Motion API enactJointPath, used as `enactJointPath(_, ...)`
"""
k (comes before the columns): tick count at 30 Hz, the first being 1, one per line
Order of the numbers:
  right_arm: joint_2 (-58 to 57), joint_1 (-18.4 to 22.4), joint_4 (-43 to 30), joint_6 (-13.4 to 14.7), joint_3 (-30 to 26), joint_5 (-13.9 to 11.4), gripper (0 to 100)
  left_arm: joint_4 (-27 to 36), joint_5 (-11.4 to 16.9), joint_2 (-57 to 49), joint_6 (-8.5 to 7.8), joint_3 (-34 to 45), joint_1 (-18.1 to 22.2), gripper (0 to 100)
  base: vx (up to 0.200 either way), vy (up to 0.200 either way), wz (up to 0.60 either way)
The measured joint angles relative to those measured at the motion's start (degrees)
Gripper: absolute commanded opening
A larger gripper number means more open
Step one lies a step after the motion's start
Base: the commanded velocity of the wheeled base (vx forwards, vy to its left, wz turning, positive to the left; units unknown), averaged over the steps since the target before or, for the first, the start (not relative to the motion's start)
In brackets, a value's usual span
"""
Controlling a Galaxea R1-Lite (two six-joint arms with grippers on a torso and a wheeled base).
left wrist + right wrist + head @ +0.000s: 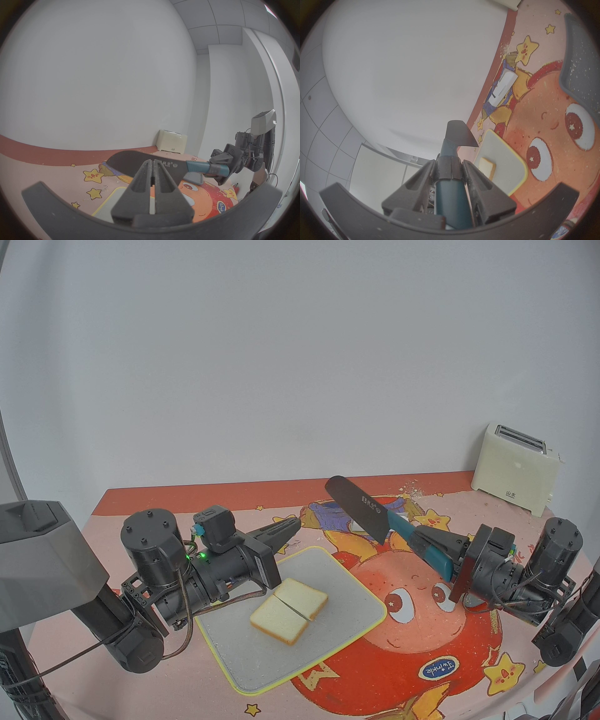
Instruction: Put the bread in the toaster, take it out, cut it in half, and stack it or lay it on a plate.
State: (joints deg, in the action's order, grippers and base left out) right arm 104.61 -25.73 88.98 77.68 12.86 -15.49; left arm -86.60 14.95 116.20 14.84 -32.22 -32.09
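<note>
Cutting looks done: the bread [289, 610] lies halved on the board [350, 596], just beside the left gripper [290, 529], pinched together and empty. The right gripper [431, 543] clamps the knife [362, 507] aloft — next, park it and plate the halves.

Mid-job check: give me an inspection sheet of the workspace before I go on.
Surface: table with cartoon cover, cutting board on it.
Job's things: bread in two halves on the board; knife held above the table; toaster at the far right corner.
Clutter: crumbs near the far edge; small white-grey piece below the knife.
Grippers: left gripper shut, empty, by the board's far left edge; right gripper shut on the knife.
Cables: cable hangs under the left wrist by the board.
Surroundings: plain white wall.
</note>
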Motion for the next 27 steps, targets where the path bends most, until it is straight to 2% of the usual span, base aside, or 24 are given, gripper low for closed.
enactJointPath(7, -2.0, 1.8, 0.0, -0.2, -2.6, 1.0, 0, -0.5, 0.0, 0.9, 0.00, 0.0, 0.0, 0, 0.000, 0.000, 0.00)
enactJointPath(13, -3.3, 2.0, 0.0, -0.7, -3.2, 5.0, 0, -0.5, 0.0, 1.2, -0.01, 0.0, -0.1, 0, 0.000, 0.000, 0.00)
enactJointPath(16, -3.6, 1.8, 0.0, -2.0, -3.6, 5.9, 0, -0.5, 0.0, 1.2, -0.01, 0.0, -0.1, 0, 0.000, 0.000, 0.00)
enactJointPath(22, -3.9, 2.1, 0.0, -6.8, -5.4, 6.4, 0, -0.5, 0.0, 1.3, -0.01, 0.1, -0.1, 0, 0.000, 0.000, 0.00)
enactJointPath(27, -4.0, 2.2, -0.2, -10.4, -6.0, 7.7, 0, -0.5, 0.0, 1.3, 0.00, 0.1, 0.0, 0, 0.000, 0.000, 0.00)
